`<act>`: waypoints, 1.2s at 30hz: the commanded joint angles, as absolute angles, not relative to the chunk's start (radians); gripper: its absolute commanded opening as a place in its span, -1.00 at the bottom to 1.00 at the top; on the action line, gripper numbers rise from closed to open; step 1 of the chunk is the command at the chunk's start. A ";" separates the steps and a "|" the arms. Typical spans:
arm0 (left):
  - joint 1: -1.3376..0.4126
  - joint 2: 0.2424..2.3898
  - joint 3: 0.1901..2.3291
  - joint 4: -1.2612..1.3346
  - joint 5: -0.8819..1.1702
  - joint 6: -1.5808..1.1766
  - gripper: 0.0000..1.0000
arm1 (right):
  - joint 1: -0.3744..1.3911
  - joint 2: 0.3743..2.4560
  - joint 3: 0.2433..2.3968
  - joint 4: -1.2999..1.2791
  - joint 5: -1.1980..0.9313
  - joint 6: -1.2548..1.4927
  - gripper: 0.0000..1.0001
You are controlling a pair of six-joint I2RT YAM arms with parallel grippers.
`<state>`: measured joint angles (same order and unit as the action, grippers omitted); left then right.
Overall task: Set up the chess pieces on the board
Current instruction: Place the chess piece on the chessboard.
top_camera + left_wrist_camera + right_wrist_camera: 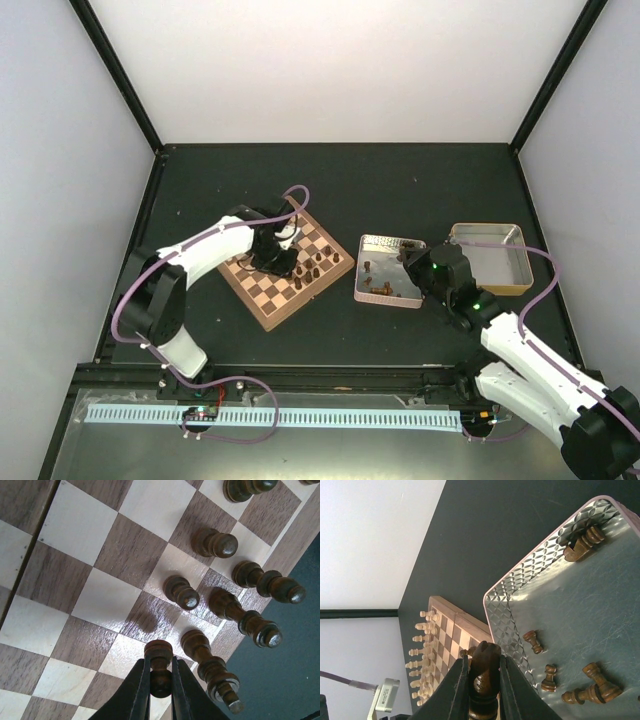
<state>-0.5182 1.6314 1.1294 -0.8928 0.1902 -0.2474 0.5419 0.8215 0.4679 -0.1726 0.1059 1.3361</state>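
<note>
The board (262,300) lies left of centre, with several dark chess pieces (312,268) standing along its right side. My left gripper (274,256) is over the board. In the left wrist view it (161,680) is shut on a dark pawn (159,656), held base-first low over the board (100,600) beside standing dark pieces (182,591). My right gripper (424,266) is over the silvery tin (384,246). In the right wrist view it (484,680) is shut on a dark knight (485,667) above the tin's left rim (520,580). Loose dark pieces (533,641) lie in the tin.
A tan tray (512,282) sits right of the tin, behind my right arm. Pale cream pieces (422,650) stand in rows on the board's far side. Black frame posts and white walls close in the dark table (400,190).
</note>
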 commanded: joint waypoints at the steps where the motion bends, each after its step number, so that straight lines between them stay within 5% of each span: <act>1: -0.510 1.654 1.173 -0.907 0.230 -0.231 -0.97 | 0.535 0.810 0.459 -0.160 0.138 1.321 -0.95; 36: -0.491 1.728 1.191 -0.861 0.236 -0.245 -0.64 | 0.528 0.820 0.463 -0.160 0.135 1.303 -0.94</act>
